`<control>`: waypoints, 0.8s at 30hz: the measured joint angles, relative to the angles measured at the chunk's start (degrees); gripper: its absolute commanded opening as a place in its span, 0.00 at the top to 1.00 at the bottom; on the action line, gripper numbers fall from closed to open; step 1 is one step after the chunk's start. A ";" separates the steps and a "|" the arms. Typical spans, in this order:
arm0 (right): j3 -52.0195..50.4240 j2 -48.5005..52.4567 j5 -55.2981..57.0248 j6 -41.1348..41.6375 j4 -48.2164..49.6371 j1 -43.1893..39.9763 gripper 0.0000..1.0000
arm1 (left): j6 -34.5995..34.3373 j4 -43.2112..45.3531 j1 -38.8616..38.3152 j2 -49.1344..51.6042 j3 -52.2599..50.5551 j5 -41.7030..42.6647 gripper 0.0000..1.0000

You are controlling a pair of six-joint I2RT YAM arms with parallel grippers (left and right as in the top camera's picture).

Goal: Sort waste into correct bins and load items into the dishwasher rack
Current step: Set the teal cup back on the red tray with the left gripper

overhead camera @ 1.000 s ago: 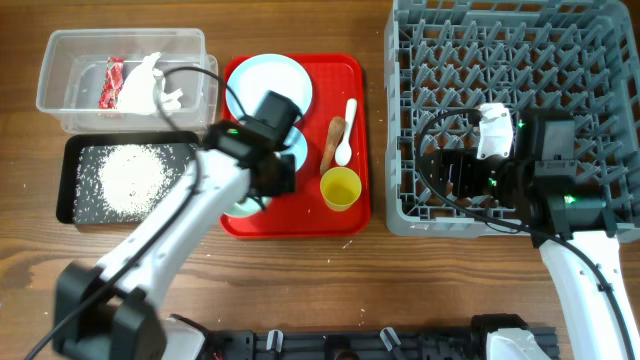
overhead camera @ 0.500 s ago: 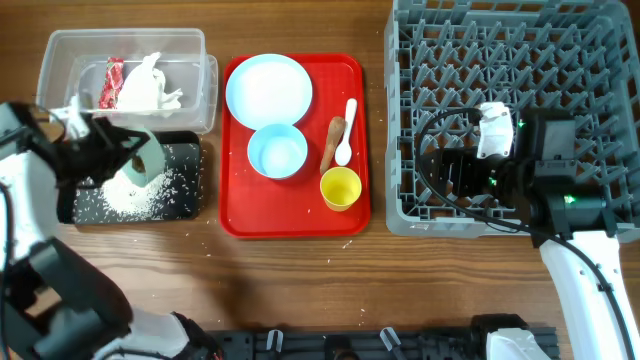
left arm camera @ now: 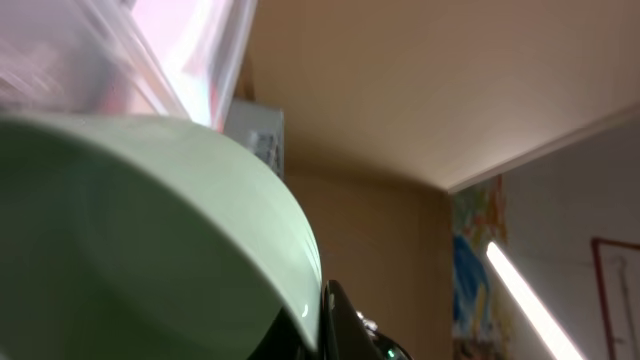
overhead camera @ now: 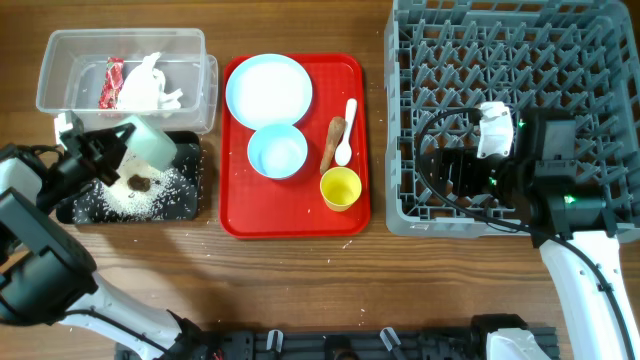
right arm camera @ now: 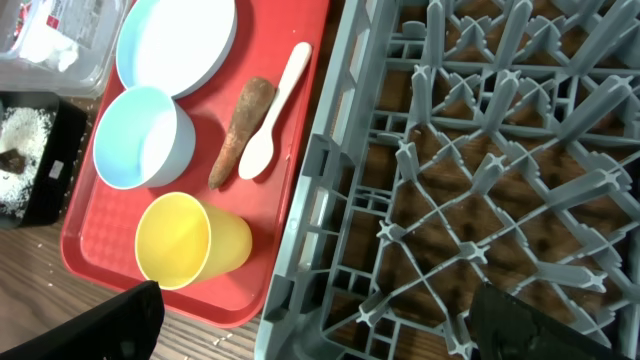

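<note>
My left gripper is shut on the rim of a small pale blue-green bowl and holds it tipped on its side over the black tray. The bowl fills the lower left of the left wrist view. White rice crumbs and a dark brown lump lie in the tray. The clear tub holds the red-and-white wrapper and white tissue. The plate, second bowl, brown scrap and yellow cup sit on the red tray. My right gripper is open over the dishwasher rack's front-left corner.
A small white spoon lies beside the brown scrap on the red serving tray. Loose rice crumbs are scattered on the wood near the black tray. The right wrist view shows the cup, bowl and rack wall.
My left arm carried the bowl from the red tray to over the black tray and tipped it. A dark lump now lies on the rice. The right arm has not moved.
</note>
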 measured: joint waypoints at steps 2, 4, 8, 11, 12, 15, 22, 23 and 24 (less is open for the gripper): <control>0.00 0.00 0.00 0.04 0.09 0.00 0.00 | 7.98 -10.36 -3.65 -4.96 0.04 -1.70 0.96; 0.00 0.00 -0.02 0.31 0.13 0.00 0.00 | 14.84 -14.25 -11.61 -12.39 0.02 -8.76 0.96; 0.00 0.00 0.00 0.50 0.20 0.00 0.00 | 13.88 -12.94 -32.24 -17.42 -0.13 -34.38 0.96; 0.00 0.00 0.00 0.52 0.24 0.00 0.00 | 3.13 -6.43 -46.31 -17.42 -3.45 -53.44 0.96; 0.00 0.00 -0.02 0.52 0.17 0.00 0.00 | 0.59 -4.98 -49.13 -17.42 -4.39 -56.87 0.96; 0.00 0.00 0.00 0.52 0.04 0.00 0.00 | -7.06 -2.56 -56.68 -17.42 -6.36 -67.04 0.87; 0.00 0.00 -0.02 0.52 0.04 0.00 0.00 | -12.46 1.44 -63.87 -17.42 -7.10 -72.89 0.07; 0.00 0.00 0.00 0.52 0.07 0.00 0.00 | -12.46 1.44 -63.98 -17.42 -6.03 -72.48 0.03; 0.00 0.00 -0.02 0.52 0.07 0.00 0.00 | -12.52 1.49 -63.98 -17.42 -5.01 -72.26 0.00</control>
